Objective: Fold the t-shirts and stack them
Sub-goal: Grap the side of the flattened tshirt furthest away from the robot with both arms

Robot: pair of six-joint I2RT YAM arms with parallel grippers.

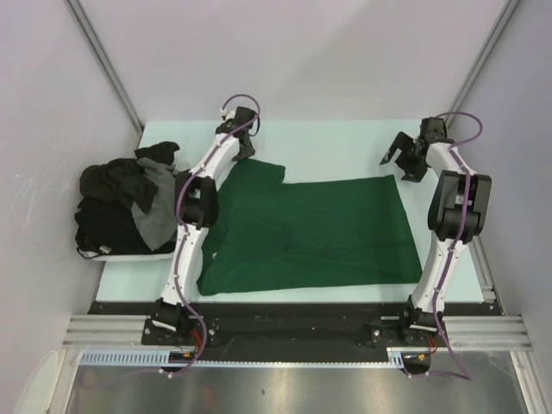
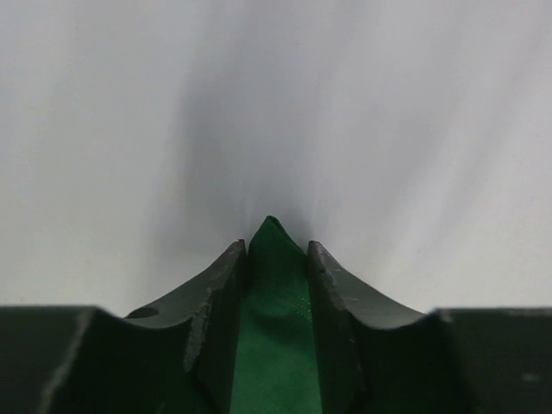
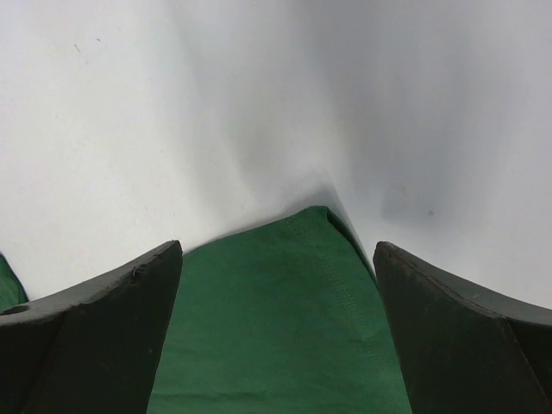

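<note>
Cloth of the green t-shirt [image 1: 319,228] lies spread flat in the middle of the table [image 1: 345,142]. At its far left corner the left gripper [image 2: 276,252] pinches the fabric, while the right gripper [image 3: 278,250] hangs wide open over the other far corner, probably so both can lift that edge for the fold.

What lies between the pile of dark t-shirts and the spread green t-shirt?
The left arm, seen in the top view: it runs up the gap from its base, the dark pile on its left, the green t-shirt on its right.
</note>
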